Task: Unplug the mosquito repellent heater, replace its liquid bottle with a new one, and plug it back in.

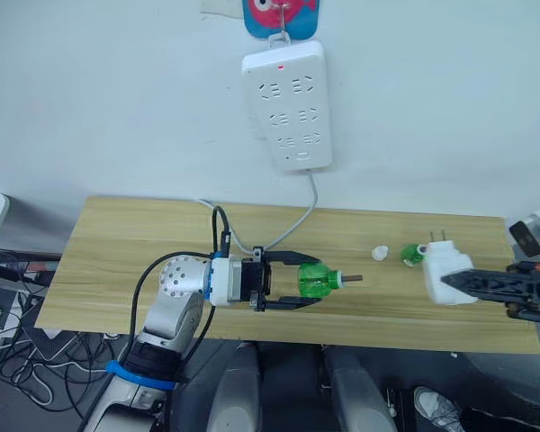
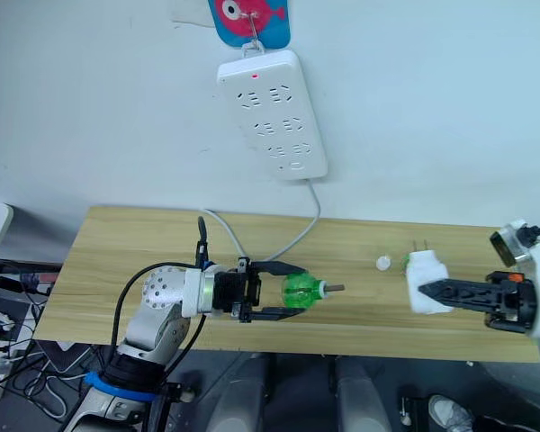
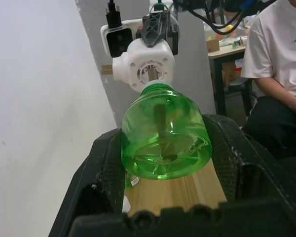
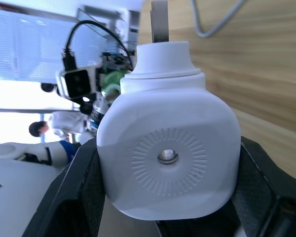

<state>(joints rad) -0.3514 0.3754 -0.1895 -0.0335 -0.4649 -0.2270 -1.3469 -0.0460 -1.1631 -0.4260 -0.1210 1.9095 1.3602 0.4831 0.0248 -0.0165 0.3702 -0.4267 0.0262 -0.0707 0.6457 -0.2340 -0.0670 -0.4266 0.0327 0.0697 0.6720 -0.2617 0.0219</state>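
Note:
My left gripper (image 2: 297, 291) is shut on a small translucent green bottle (image 1: 315, 280), held well above the table with its bare dark wick (image 1: 349, 278) pointing right. In the left wrist view this bottle (image 3: 165, 133) sits between the black fingers. My right gripper (image 1: 450, 281) is shut on the white mosquito repellent heater (image 1: 441, 261), unplugged, at the table's right end with its prongs up. The heater's top (image 4: 167, 153) faces the right wrist camera. A second small green bottle (image 1: 412, 255) lies just left of the heater, next to a loose white cap (image 1: 380, 254). I cannot tell which bottle is the new one.
A long white power strip (image 1: 286, 103) hangs on the wall above the wooden table (image 1: 144, 243), its cable (image 1: 301, 220) trailing onto the tabletop. Small gear (image 1: 535, 229) sits past the table's left end. A seated person (image 3: 276, 59) appears in the left wrist view.

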